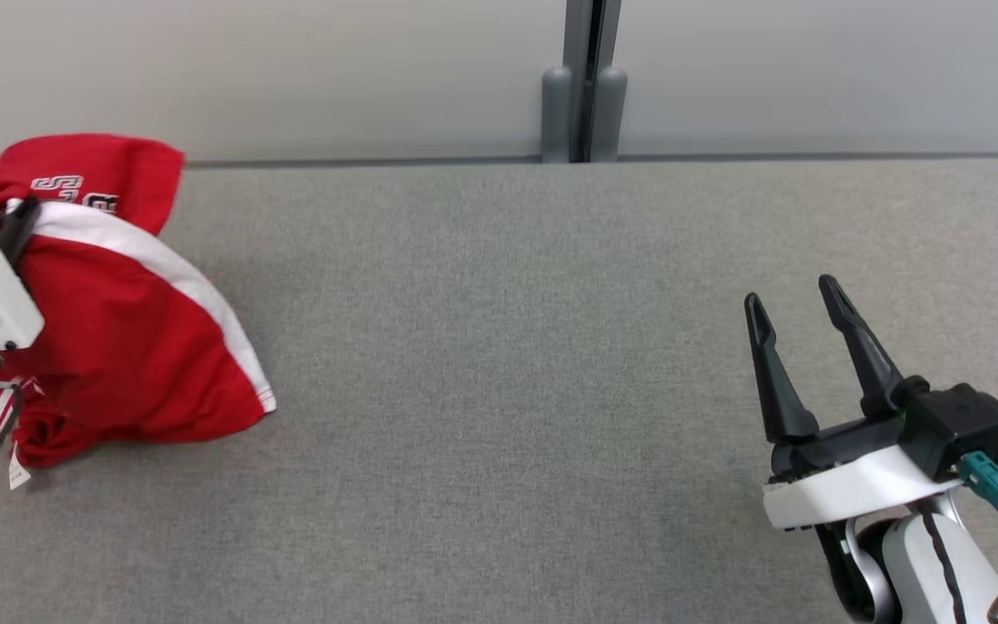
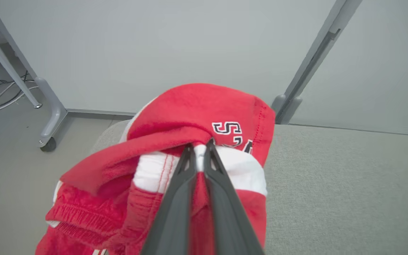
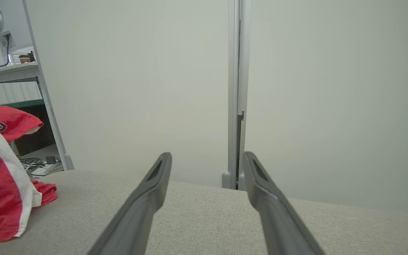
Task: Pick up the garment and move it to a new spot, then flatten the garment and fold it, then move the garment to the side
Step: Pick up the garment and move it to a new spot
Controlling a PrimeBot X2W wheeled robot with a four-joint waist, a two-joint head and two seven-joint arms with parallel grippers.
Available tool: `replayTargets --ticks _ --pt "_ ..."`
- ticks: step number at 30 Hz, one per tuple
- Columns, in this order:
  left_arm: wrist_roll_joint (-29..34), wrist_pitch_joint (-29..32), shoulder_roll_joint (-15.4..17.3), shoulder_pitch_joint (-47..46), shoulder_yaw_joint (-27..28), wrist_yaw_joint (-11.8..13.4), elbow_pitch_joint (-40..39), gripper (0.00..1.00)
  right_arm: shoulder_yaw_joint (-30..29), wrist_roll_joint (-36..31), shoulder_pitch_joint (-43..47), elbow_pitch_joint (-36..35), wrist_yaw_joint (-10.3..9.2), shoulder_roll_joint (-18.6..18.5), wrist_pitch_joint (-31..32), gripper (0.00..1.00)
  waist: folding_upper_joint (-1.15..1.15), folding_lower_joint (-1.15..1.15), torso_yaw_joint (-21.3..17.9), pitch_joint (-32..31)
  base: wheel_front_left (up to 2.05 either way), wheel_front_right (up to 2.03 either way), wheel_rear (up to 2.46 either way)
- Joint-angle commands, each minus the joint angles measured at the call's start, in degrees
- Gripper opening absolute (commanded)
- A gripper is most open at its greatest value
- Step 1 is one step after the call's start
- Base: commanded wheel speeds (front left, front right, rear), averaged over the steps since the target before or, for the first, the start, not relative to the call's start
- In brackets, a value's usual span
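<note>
Grey fabric covers the table [image 1: 499, 390], which is backed by a pale wall [image 1: 291, 78]. At the far left of the head frame, the red-and-white garment [image 1: 126, 347] is found bunched at the table's left end. The left gripper [image 2: 199, 147] is closed on a white-banded fold beside the lettering [image 2: 227, 128]. The right gripper [image 1: 792, 291] is held wide apart and empty at lower right. The cloth is judged soft, light and limp. Sagging is expected, so a hem or waistband is advised as the hold.
</note>
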Motion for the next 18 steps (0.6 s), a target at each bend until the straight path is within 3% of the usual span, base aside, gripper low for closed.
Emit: replayTargets --ticks 1,8,18 --pt "-0.1 -0.3 0.3 0.9 -0.5 -0.1 -1.4 0.0 -0.1 0.2 0.8 0.2 0.11 -0.1 -0.3 1.0 0.0 0.0 -0.5 -1.9 0.0 0.0 0.0" --pt "-1.1 -0.5 0.1 4.7 -3.0 0.0 -15.9 0.0 -0.7 0.2 3.0 0.3 0.11 0.4 -0.3 1.0 0.0 0.0 -2.9 -6.1 0.0 0.0 0.0" --pt "3.9 -0.8 -4.0 12.6 -9.7 5.1 -36.2 0.0 -1.0 0.5 3.1 -0.1 0.1 -0.1 -0.3 1.0 0.0 0.0 -9.1 -6.6 0.0 0.0 0.0"
